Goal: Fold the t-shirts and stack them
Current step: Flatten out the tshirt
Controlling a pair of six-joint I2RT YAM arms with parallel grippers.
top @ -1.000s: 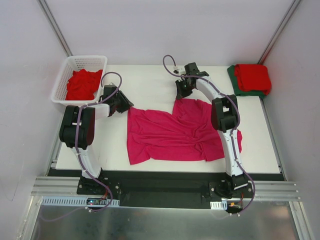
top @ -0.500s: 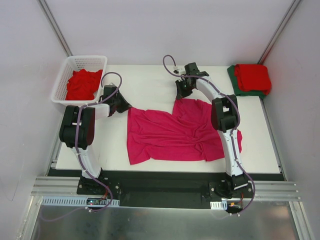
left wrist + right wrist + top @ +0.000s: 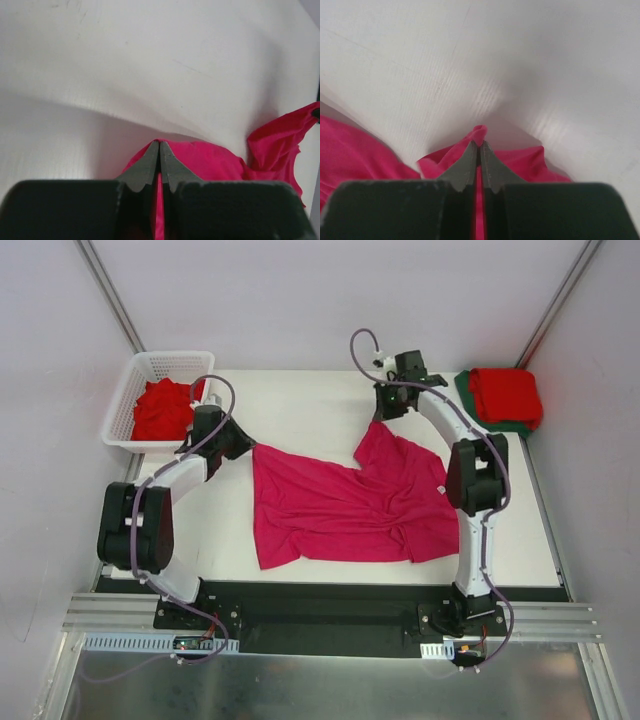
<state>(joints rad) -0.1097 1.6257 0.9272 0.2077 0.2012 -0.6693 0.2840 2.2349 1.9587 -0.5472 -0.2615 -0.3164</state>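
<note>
left gripper (image 3: 159, 145): jaws closed tight, a thin fold of the magenta t-shirt (image 3: 200, 156) pinched between them. pink cloth is seen in the slit between the pads and bunched just past the tips.

right gripper (image 3: 480, 144): jaws likewise closed on the same shirt, a small peak of pink cloth nipped at the tips and more of it spread on either side.

from the top view, the left gripper (image 3: 243, 443) is found at the shirt's far left corner, and the right gripper (image 3: 385, 416) at its far right corner. the cloth is drawn up to a point at each grip. between the two grips the far edge sags in a shallow v.

the rest of the magenta t-shirt (image 3: 340, 505) is laid on the white table (image 3: 300, 400), in the middle, wrinkled, its near edge close to the table's near edge.

at the far left corner a white lattice basket (image 3: 150, 364) is noted, with crumpled red t-shirts (image 3: 160, 410) inside. at the far right corner a folded red t-shirt (image 3: 506, 395) is stacked on a dark green t-shirt (image 3: 464, 390), well apart from the magenta one.
</note>
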